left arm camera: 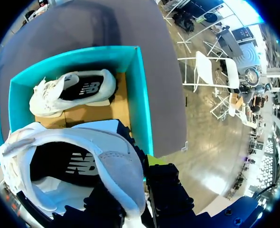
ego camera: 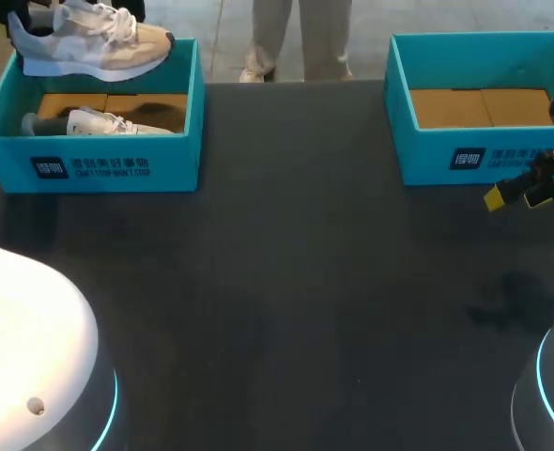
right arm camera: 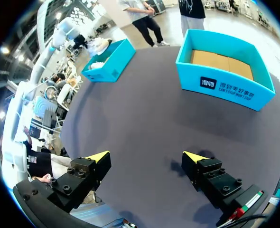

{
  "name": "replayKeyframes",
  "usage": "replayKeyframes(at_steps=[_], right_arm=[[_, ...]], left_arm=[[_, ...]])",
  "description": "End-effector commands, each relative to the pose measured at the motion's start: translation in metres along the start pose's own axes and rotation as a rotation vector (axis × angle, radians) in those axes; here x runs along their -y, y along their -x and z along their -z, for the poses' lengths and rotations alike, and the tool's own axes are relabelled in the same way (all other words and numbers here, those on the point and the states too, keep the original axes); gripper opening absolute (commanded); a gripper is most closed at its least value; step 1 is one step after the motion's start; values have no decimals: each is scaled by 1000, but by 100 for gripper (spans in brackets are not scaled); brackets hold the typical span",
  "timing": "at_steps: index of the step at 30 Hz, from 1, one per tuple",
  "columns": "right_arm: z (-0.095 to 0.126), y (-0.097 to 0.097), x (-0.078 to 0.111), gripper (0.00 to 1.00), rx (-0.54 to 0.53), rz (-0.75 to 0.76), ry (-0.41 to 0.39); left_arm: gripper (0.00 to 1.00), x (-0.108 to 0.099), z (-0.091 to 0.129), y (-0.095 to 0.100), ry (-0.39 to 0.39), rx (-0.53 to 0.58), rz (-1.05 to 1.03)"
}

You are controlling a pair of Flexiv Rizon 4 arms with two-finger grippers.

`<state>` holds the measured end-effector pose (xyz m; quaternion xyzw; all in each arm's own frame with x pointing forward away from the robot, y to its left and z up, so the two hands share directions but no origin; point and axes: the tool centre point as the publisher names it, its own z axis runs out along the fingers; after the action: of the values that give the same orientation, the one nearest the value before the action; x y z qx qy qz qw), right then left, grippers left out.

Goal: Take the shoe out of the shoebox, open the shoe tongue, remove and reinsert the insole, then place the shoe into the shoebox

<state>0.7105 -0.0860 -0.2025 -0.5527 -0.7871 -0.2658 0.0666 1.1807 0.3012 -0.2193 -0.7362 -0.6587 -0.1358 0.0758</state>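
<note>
Clamping the shoe [left arm camera: 83, 161] at its heel, the left gripper [left arm camera: 133, 190] hangs above the shoebox [left arm camera: 141, 104].

Head cam: fixed, high and behind, tilted down on the dark surface [ego camera: 286, 282], wide enough to catch both boxes at its far edge. Left wrist cam: very close, looking straight down into the left shoebox [left arm camera: 140, 99], with the shoe [left arm camera: 83, 161] filling the near field. Right wrist cam: stands well back, angled across the surface past the right hand [right arm camera: 147, 156] toward the right shoebox [right arm camera: 225, 85]. The left shoebox shows in all three views, the right shoebox only in part in left wrist.
</note>
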Motion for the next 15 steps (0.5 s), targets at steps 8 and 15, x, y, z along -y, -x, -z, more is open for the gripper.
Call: replayKeyframes(at_steps=[8, 15], right_arm=[[-1, 0, 0, 100, 1, -1, -1], [-1, 0, 0, 100, 1, -1, -1]], left_arm=[[0, -17, -29, 13, -34, 3, 2], [0, -18, -46, 18, -55, 0, -13]])
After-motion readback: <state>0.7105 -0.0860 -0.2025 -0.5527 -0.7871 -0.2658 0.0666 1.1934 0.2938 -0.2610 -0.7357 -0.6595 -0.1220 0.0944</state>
